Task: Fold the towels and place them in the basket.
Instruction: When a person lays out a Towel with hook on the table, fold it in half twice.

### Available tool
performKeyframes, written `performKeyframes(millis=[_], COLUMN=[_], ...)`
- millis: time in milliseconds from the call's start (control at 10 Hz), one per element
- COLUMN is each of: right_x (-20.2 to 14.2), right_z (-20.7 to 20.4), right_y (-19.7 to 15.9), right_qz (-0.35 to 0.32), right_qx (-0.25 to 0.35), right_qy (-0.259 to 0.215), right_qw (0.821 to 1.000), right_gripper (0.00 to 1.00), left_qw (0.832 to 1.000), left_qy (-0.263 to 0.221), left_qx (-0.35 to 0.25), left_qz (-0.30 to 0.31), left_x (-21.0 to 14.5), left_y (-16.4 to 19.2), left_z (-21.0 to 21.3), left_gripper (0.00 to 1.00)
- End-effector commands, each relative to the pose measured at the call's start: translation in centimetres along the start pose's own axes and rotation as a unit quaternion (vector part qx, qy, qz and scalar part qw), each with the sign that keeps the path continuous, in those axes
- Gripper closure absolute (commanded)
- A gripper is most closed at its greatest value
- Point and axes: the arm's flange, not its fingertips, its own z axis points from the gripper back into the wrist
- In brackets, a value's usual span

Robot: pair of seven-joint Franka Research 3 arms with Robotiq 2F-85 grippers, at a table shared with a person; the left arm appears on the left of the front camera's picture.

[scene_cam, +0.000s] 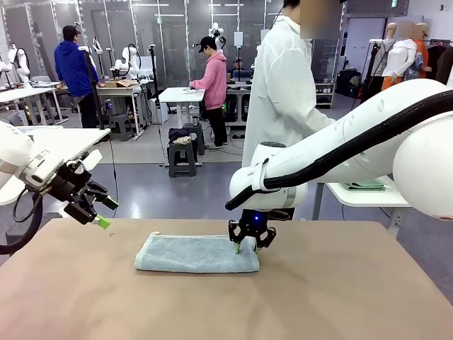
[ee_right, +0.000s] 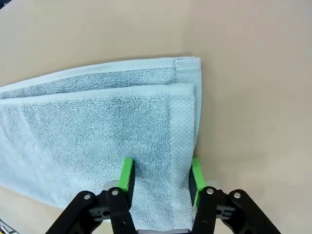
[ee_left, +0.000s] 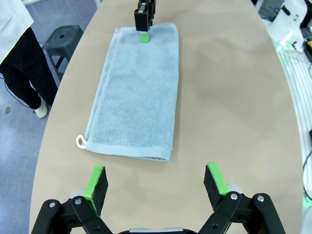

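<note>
Towel: one pale blue-grey towel lies flat on the worktop, already doubled lengthwise into a long strip.
Right fingers: the right gripper is planted on the towel's right short end. One pad is on the cloth and the other is just off the hem, so they are partly drawn in. They have not bitten yet.
Left fingers: the left gripper is spread wide and empty, raised well off the towel's left end.
Likely reason: straddling the hem looks like preparation for lifting that end over for a crosswise fold. The left arm stays clear of the towel, probably waiting to help.
Right wrist view adds: two stacked layers at the hem, the upper edge set slightly back.
Left wrist view adds: a small white hanging loop at the towel's corner.
Front view adds: a person in white standing beyond the towel.
</note>
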Motion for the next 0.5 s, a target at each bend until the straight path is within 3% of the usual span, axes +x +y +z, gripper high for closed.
performKeyframes(millis=[0,100,200,300,400], right_x=[0.20,0.08,-0.01,-0.10,-0.10], right_z=[0.34,0.42,0.45,0.40,0.38], right_y=[0.54,0.57,0.54,0.51,0.45], right_qz=[-0.013,-0.015,-0.017,-0.018,-0.019], right_qx=[-0.023,-0.027,-0.029,-0.031,-0.033], right_qy=[-0.007,-0.008,-0.008,-0.006,-0.006], right_qw=[1.000,0.999,0.999,0.999,0.999], right_gripper=[0.64,0.80,0.84,1.00,1.00], left_qw=[1.000,1.000,1.000,1.000,1.000], left_qy=[0.005,0.005,0.005,0.005,0.005], left_qx=[0.002,0.002,0.002,0.002,0.002], left_qz=[0.004,0.004,0.004,0.004,0.004], left_x=[0.17,0.17,0.17,0.17,0.17], left_y=[-0.01,-0.01,-0.01,-0.01,-0.01], left_z=[0.07,0.07,0.07,0.07,0.07], left_gripper=[0.00,0.00,0.00,0.00,0.00])
